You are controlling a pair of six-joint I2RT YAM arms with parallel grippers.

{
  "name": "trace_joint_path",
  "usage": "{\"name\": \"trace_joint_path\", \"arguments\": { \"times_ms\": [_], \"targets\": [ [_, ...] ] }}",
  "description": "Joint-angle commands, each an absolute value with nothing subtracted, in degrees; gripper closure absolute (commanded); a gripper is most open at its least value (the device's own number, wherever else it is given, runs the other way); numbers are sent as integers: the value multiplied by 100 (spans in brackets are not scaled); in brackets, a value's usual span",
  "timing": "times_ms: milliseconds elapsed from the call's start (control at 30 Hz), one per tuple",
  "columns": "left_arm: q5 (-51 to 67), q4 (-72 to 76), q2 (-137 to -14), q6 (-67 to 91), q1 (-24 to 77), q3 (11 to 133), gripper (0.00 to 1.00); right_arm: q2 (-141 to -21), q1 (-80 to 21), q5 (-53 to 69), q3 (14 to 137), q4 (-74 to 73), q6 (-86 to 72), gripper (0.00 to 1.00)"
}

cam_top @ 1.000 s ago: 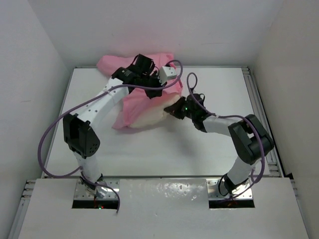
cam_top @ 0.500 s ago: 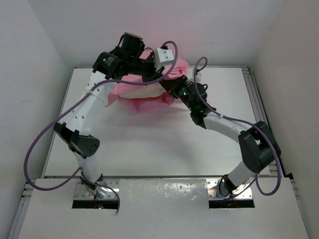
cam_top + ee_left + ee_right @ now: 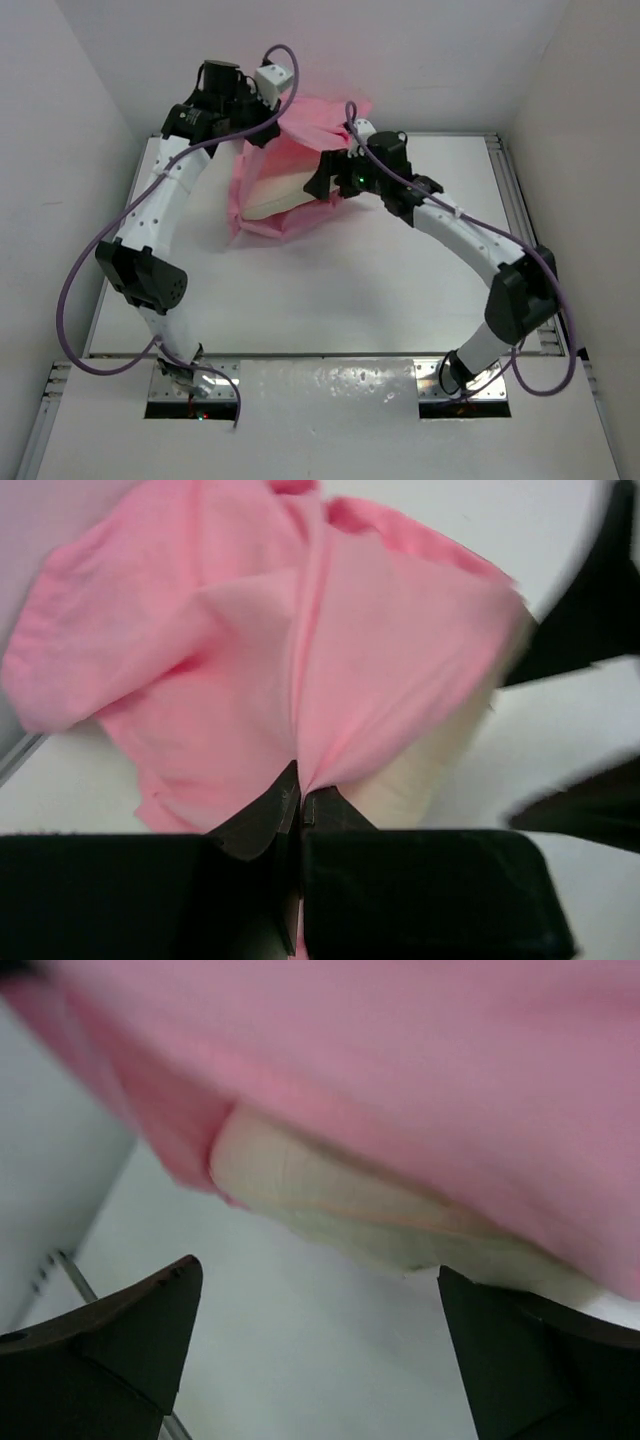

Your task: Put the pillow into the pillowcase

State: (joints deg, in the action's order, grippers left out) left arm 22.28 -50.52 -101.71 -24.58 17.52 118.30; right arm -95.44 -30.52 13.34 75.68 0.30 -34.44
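The pink pillowcase [image 3: 300,130] hangs bunched at the back of the table. My left gripper [image 3: 258,128] is raised above it and shut on a pinch of its fabric [image 3: 300,780]. The cream pillow [image 3: 280,190] sits partly inside, its bare lower edge poking out of the pink cloth [image 3: 430,770]. My right gripper [image 3: 320,185] is at the pillow's right end. In the right wrist view that gripper [image 3: 320,1330] stands wide open with only table between its fingers. The pillow [image 3: 330,1200] and the pillowcase [image 3: 420,1060] lie just beyond the tips.
The white table [image 3: 380,290] is boxed in by white walls at the back and both sides. A metal rail [image 3: 520,200] runs along its right edge. Purple cables loop off both arms.
My left gripper has lifted the pillowcase up and toward the back left. The right gripper was shut at the pillow's end and has now opened, holding nothing.
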Motion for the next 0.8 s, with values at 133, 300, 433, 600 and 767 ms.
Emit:
{"name": "trace_joint_path", "arguments": {
  "times_ms": [133,300,433,600,767],
  "targets": [
    [1731,-4025,-10327,-1591,1555,12875,100,-7332,-2673,2143,6726,-915,-835,21],
    [1670,-4113,-10354,-1731,1626,13008,100,-7390,-2171,1917,6239,-964,-485,86],
    [1644,-4157,-10310,-1810,1696,13008,100,-8568,-2215,1984,7301,-2406,245,3],
    [1591,-4236,-10283,-1925,1705,13008,100,-8622,-2382,1206,6821,-1435,825,1],
    [1617,-4280,-10266,-1969,1696,12964,100,-9760,-2109,1703,7855,-1685,1134,1]
  ]
}}
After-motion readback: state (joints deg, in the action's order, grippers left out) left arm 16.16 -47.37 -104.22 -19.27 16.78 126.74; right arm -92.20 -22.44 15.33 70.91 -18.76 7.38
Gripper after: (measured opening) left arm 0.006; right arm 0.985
